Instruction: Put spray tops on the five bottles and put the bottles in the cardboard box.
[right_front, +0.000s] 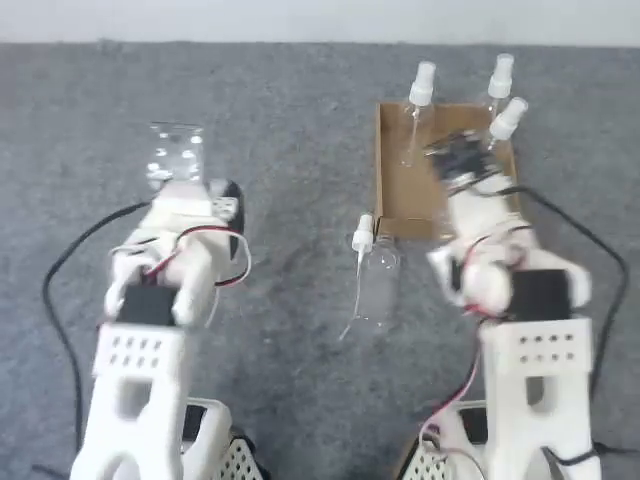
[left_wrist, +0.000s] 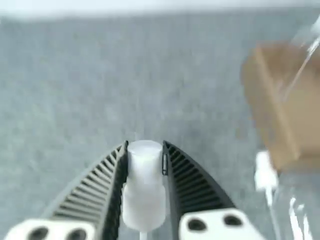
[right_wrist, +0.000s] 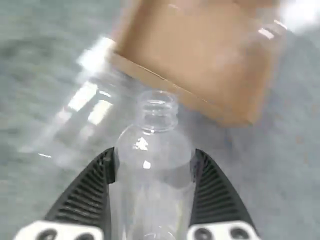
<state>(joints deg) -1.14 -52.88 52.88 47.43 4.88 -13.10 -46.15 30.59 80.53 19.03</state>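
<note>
Obs: left gripper (left_wrist: 145, 150) clamped on 1 spray top (left_wrist: 144, 190). The right gripper (right_wrist: 155, 157) is closed round 1 uncapped bottle (right_wrist: 157, 115). In the cardboard box (right_front: 400, 205) stand 3 capped bottles (right_front: 421, 85) (right_front: 499, 75) (right_front: 508, 118); 1 lying bottle (right_front: 376, 280) at its 7 o'clock.

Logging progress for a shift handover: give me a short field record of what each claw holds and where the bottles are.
left claw: shut on a spray top
right claw: shut on an uncapped bottle, by the cardboard box
in box: three topped bottles, upright
on table: a lying bottle, uncapped, beside the box
left to do: fit two spray tops, box two bottles
</note>
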